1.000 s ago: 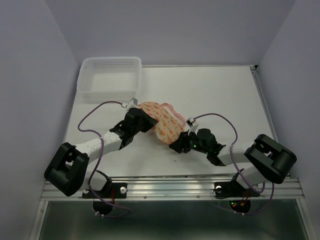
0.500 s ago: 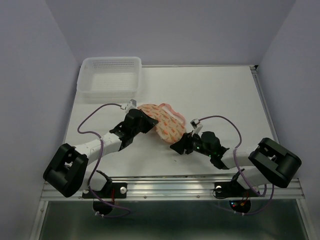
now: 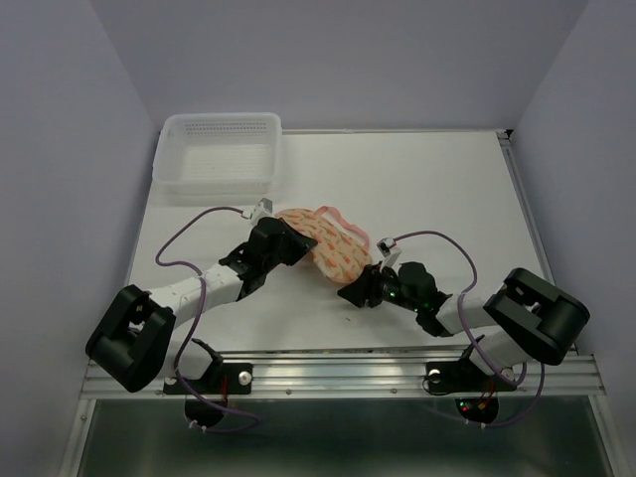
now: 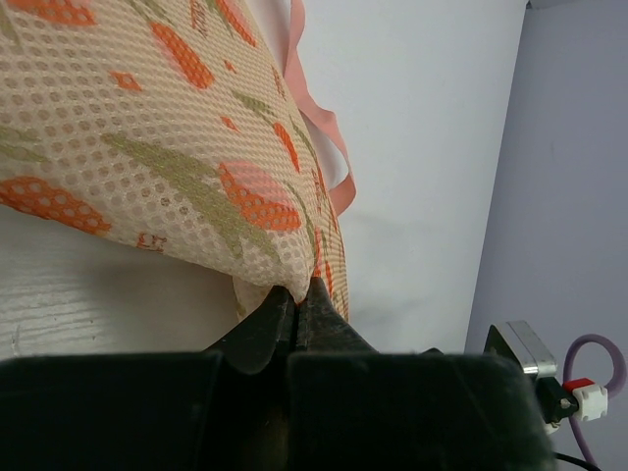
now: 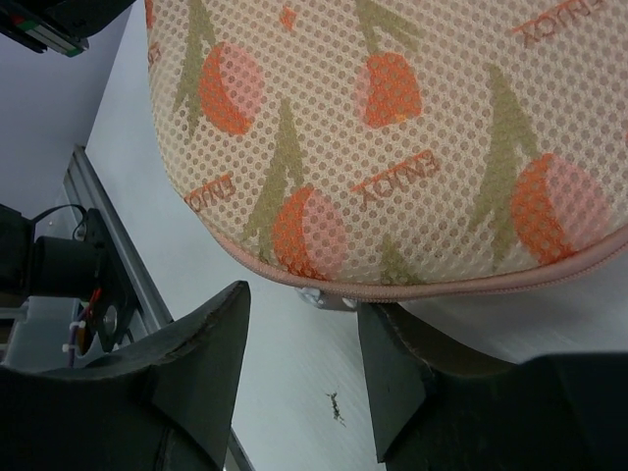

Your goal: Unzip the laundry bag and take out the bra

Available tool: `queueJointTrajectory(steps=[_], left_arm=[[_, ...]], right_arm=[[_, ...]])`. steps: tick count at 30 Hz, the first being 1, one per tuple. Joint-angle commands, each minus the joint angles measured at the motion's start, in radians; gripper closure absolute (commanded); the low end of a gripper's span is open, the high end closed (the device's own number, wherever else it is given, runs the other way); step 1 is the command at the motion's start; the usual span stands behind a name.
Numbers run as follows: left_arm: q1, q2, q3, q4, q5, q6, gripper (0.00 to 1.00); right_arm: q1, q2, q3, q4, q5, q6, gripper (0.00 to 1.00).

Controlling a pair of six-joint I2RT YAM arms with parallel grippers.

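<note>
The laundry bag (image 3: 326,241), peach-pink mesh with orange and green print, lies mid-table between my two arms. My left gripper (image 3: 288,238) is shut on the bag's left edge; in the left wrist view its tips (image 4: 296,294) pinch a fold of the bag (image 4: 167,167), with the pink strap loop (image 4: 319,118) beyond. My right gripper (image 3: 350,292) is open at the bag's near right edge. In the right wrist view the bag (image 5: 412,128) fills the top, its pink zipper trim (image 5: 442,287) and a small metal zipper pull (image 5: 329,297) just above the gap between my fingers (image 5: 392,363). The bra is hidden.
A white perforated plastic basket (image 3: 218,155) stands at the table's back left corner. The metal rail (image 3: 338,373) runs along the near edge. A small dark scrap (image 5: 336,406) lies on the table under my right gripper.
My right gripper has edged slightly down and right along the bag's near edge, then back toward it. The bag has shifted a little. My left gripper keeps its hold.
</note>
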Motion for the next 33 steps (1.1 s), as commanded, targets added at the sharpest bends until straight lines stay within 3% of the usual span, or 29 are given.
queueJointTrajectory(steps=[1,4,10,16,20,26,30,33], left_arm=[[-0.007,-0.040,0.013,0.066,-0.007,-0.008,1.00],[-0.008,-0.038,0.010,0.066,-0.008,-0.006,1.00],[-0.008,-0.030,0.001,0.068,-0.007,-0.004,1.00],[-0.008,-0.030,-0.012,0.069,-0.003,0.005,1.00],[-0.005,-0.035,-0.021,0.058,-0.005,0.035,1.00],[0.038,-0.008,-0.021,0.043,-0.008,0.163,1.00],[0.056,0.060,0.048,0.048,0.016,0.271,1.00],[0.056,0.126,0.102,0.051,0.067,0.334,1.00]], right_arm=[[0.005,0.007,0.012,0.111,-0.001,0.004,0.49],[0.005,-0.009,0.009,0.105,0.013,-0.007,0.52],[0.005,-0.050,0.000,0.064,0.045,-0.031,0.68],[0.005,-0.110,-0.015,-0.029,0.117,-0.045,0.99],[0.005,-0.197,-0.031,-0.125,0.165,-0.056,0.99],[0.005,-0.428,-0.063,-0.457,0.269,-0.091,0.99],[0.005,-0.631,-0.086,-0.661,0.257,-0.099,0.99],[0.005,-0.670,-0.075,-0.718,0.219,-0.122,0.99]])
